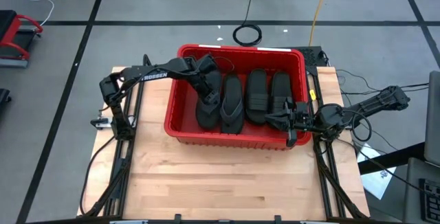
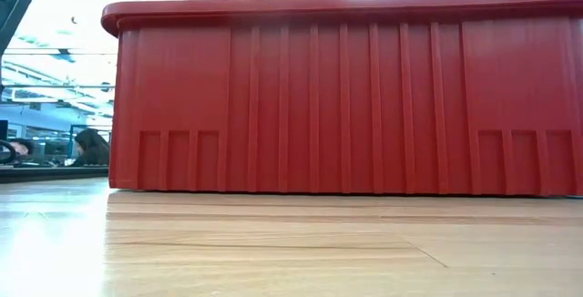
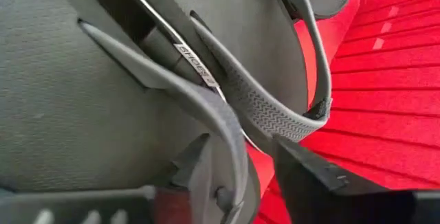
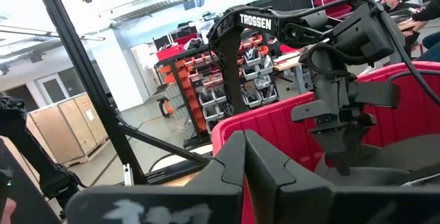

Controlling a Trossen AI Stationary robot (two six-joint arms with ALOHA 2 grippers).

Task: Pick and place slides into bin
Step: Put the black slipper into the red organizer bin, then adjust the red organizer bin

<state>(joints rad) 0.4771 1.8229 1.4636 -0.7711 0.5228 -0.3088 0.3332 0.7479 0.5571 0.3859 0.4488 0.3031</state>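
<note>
Filling the wooden table (image 1: 227, 176), red bin (image 1: 234, 139)

Wood table (image 1: 227, 176), black cable coil (image 1: 247, 34) on floor, shelving racks (image 4: 227, 80) in bkgd.

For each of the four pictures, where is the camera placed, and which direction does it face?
High: overhead, facing down on the red plastic bin of black rubber slides; both arms show.
Low: table height, facing the bin's wall.
Left wrist: inside the bin, close on a slide strap; own fingers show.
Right wrist: beside the bin, facing the left arm; own fingers show.
All share the bin.
</note>
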